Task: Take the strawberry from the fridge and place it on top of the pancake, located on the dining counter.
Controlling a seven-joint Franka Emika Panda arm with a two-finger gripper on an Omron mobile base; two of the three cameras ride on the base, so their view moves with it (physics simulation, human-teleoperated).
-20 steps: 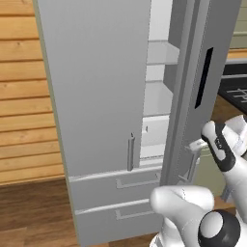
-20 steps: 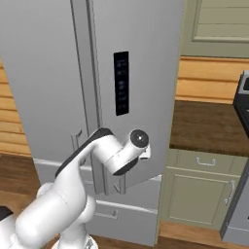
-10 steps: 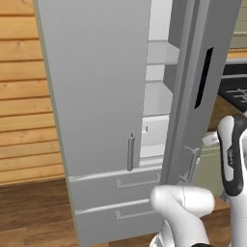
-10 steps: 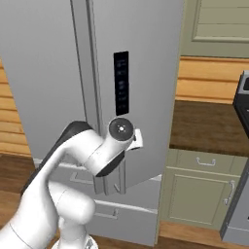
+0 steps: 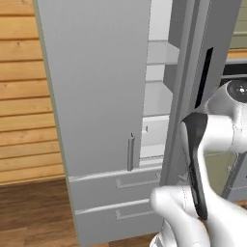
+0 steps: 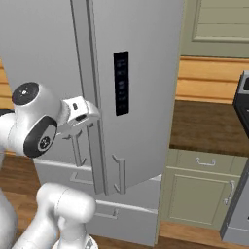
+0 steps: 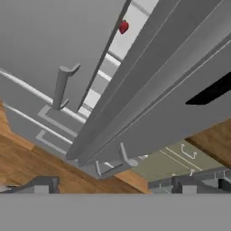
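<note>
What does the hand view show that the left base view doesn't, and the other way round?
The hand view alone catches the strawberry, a small red dot on a white shelf seen through the door gap, and the gripper with its two tips apart and nothing between them. The left base view alone has the wooden wall beside the fridge and the robot's arm. Both show the fridge with its right door partly open.

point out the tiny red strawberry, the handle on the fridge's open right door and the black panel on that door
tiny red strawberry (image 7: pixel 123 27), hand view, its visible red body inside the fridge
slim grey bar handle (image 6: pixel 119 174), right base view, mid-bar on the open door
black control panel (image 6: pixel 121 83), right base view, its centre
</note>
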